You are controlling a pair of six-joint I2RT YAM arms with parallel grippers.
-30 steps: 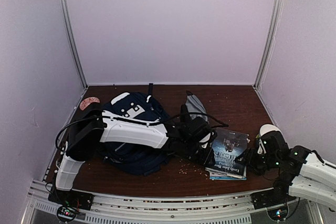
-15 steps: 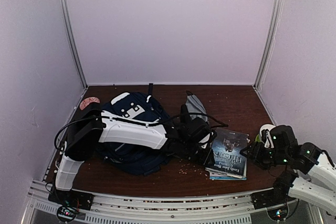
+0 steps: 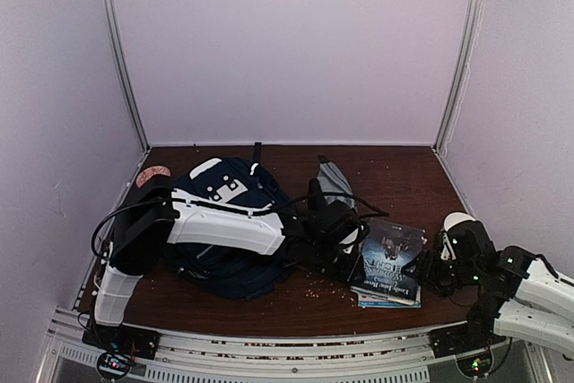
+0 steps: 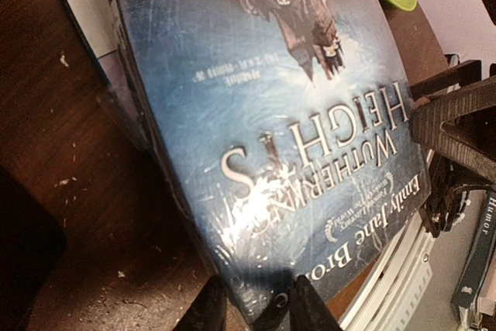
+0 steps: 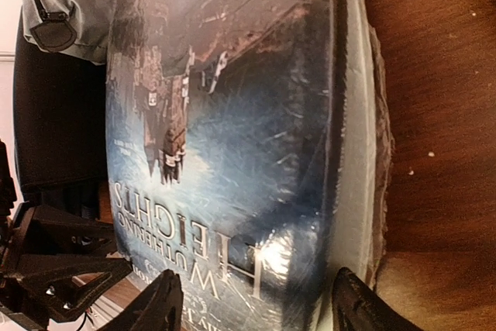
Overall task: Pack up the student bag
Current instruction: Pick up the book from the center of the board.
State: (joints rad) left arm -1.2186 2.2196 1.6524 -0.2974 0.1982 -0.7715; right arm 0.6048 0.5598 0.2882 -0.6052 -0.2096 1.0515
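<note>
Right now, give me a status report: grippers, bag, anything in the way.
Left gripper astride book edge, grip unclear. Right gripper open at opposite edge. Student bag on table, book not yet in. Left arm lies across bag.

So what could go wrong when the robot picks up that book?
The left gripper has only a corner of the Wuthering Heights book between its fingers, so the glossy cover might slip out or bend. A second book lies right underneath and could get dragged along. The student bag sits partly under the left arm, so getting the book in may be awkward.
</note>
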